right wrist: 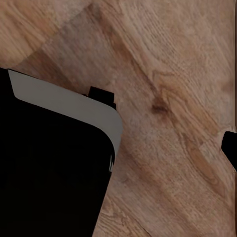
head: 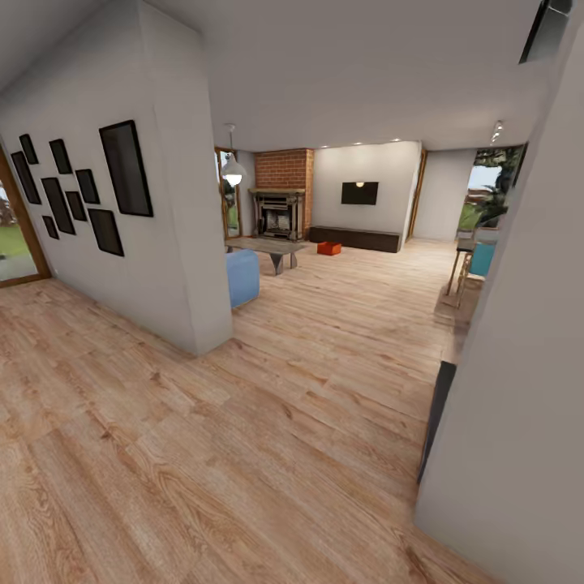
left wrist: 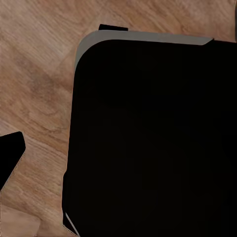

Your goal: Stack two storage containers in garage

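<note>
Head view gives me a long look down the light wood-plank floor [head: 268, 422] into the living room, and I can pick out one red-orange storage container [head: 328, 248] resting on the planks near the far wall, just in front of the low dark cabinet [head: 355, 238] under the wall-mounted TV [head: 359, 192]. I see only that one bin from here; I cannot place the second.

Judging by its low straight walls and plastic look, I expect the bin to be light and stiff, a bit slick, and best taken by the rim on its two short ends, one arm each.

On the way stand the white wall corner [head: 191, 243] with its black frames, the blue sofa [head: 242, 276] behind it, and the grey coffee table [head: 268, 246] before the brick fireplace [head: 281, 195]. A grey wall [head: 519, 365] crowds my right side.

Both wrist views look down at planks past a black robot body [left wrist: 153, 138]; I cannot tell how either set of jaws stands.
</note>
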Available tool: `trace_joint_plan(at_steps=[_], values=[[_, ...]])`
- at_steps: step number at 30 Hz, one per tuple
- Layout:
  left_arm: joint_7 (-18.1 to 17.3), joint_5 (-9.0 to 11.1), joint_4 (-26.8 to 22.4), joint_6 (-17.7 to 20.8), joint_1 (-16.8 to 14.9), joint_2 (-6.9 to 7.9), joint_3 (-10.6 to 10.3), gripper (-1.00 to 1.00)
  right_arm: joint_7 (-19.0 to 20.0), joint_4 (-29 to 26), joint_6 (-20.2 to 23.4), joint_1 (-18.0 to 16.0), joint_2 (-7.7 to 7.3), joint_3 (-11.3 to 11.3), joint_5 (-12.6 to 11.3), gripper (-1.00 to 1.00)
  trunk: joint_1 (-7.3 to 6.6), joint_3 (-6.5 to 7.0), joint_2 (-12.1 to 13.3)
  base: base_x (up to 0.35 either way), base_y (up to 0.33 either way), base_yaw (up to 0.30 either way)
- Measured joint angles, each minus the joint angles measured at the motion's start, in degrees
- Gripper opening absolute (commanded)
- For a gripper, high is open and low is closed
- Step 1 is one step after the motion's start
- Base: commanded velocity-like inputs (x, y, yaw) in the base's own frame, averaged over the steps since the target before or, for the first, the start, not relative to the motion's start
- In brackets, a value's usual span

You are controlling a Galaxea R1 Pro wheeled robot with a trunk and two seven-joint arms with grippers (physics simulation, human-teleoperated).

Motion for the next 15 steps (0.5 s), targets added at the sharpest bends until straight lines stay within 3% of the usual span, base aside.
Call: trace_joint_plan(at_steps=[15], values=[[0.0,0.0,0.0,-0.02,0.0,0.0,-0.04,1.0,0.0,-0.02,0.0,0.0,0.07,0.0,0.06,1.0,0.0,0.0,0.0,0.321,0.0,0.0]])
